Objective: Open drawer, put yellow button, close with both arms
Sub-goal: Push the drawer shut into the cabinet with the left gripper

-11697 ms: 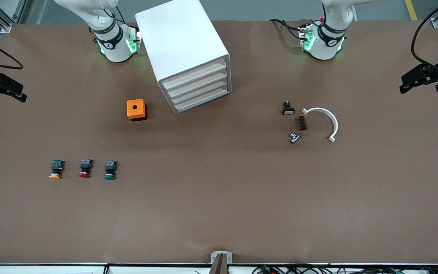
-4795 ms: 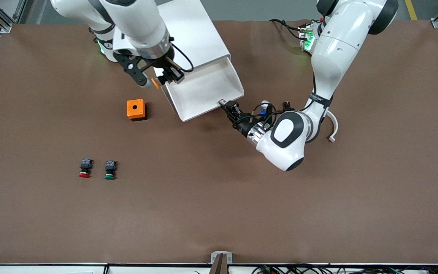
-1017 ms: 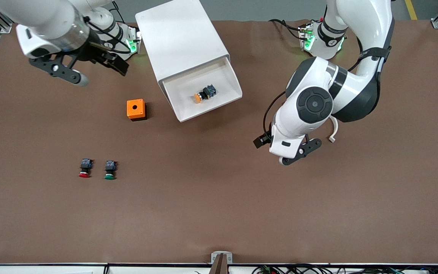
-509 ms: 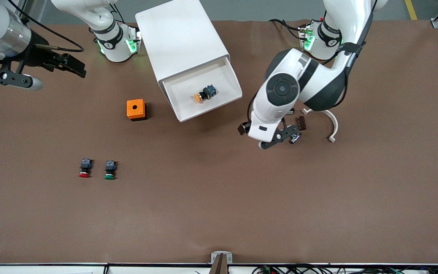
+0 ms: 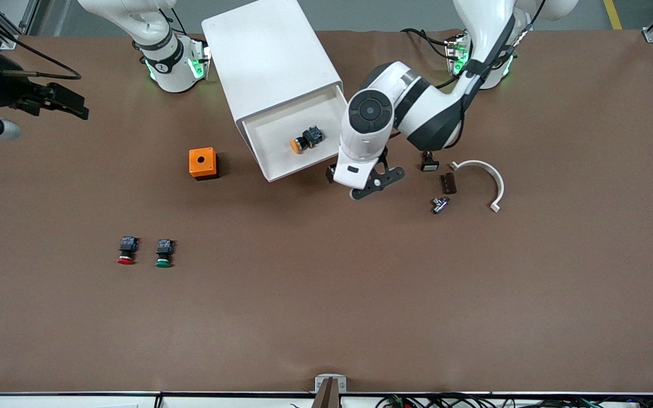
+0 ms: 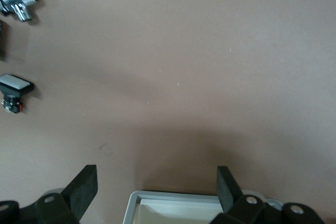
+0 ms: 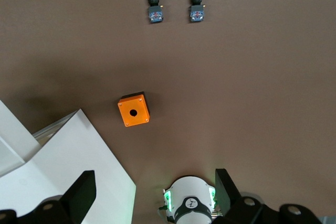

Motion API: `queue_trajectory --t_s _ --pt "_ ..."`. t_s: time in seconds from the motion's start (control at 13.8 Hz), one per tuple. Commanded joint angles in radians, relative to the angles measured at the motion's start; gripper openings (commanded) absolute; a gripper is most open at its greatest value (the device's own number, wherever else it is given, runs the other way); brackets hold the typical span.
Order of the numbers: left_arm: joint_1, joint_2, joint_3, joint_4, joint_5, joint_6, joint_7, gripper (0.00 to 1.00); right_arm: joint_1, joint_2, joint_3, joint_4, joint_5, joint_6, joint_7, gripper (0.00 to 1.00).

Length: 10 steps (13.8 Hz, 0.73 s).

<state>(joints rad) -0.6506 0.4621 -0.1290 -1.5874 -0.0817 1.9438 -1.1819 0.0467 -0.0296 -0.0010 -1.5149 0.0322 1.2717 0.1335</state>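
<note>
The cabinet (image 5: 272, 56) stands between the two arm bases. Its top drawer (image 5: 298, 168) is pulled out. The yellow button (image 5: 302, 140) lies on its side in the drawer. My left gripper (image 5: 359, 177) is open and empty just above the drawer's front corner at the left arm's end. In the left wrist view that corner (image 6: 173, 206) sits between the fingers (image 6: 84, 188) of the left gripper (image 6: 156, 187). My right gripper (image 5: 68, 102) is open and empty, high over the table edge at the right arm's end. In the right wrist view the right gripper (image 7: 153, 190) looks down on the orange box.
An orange box with a hole (image 5: 203, 163) stands beside the cabinet. A red button (image 5: 126, 250) and a green button (image 5: 163, 253) lie nearer the front camera. A white-capped switch (image 5: 429, 161), a brown part (image 5: 448, 182), a silver part (image 5: 440, 204) and a white curved piece (image 5: 488, 175) lie near the left arm.
The left arm has swung from over the small parts to the open drawer's front corner. The right arm has drawn back toward the table edge. The button has stayed in the drawer.
</note>
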Motion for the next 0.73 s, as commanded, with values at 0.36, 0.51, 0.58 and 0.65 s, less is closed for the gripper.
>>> queue_trajectory --t_s 0.36,0.51,0.58,0.65 --pt "-0.037 -0.019 -0.043 -0.032 -0.032 0.052 -0.018 1.0 -0.073 -0.027 0.018 0.025 -0.038 0.023 -0.138 1.0" --pt "-0.067 -0.011 -0.044 -0.032 -0.036 0.066 -0.021 1.0 -0.076 -0.026 0.016 0.035 -0.049 0.066 -0.175 1.0" --pt "-0.089 -0.007 -0.044 -0.034 -0.041 0.073 -0.037 1.0 -0.09 -0.024 0.016 0.035 -0.049 0.072 -0.19 1.0" --pt "-0.113 -0.002 -0.044 -0.034 -0.043 0.084 -0.054 1.0 -0.106 -0.019 0.018 0.035 -0.037 0.077 -0.192 1.0"
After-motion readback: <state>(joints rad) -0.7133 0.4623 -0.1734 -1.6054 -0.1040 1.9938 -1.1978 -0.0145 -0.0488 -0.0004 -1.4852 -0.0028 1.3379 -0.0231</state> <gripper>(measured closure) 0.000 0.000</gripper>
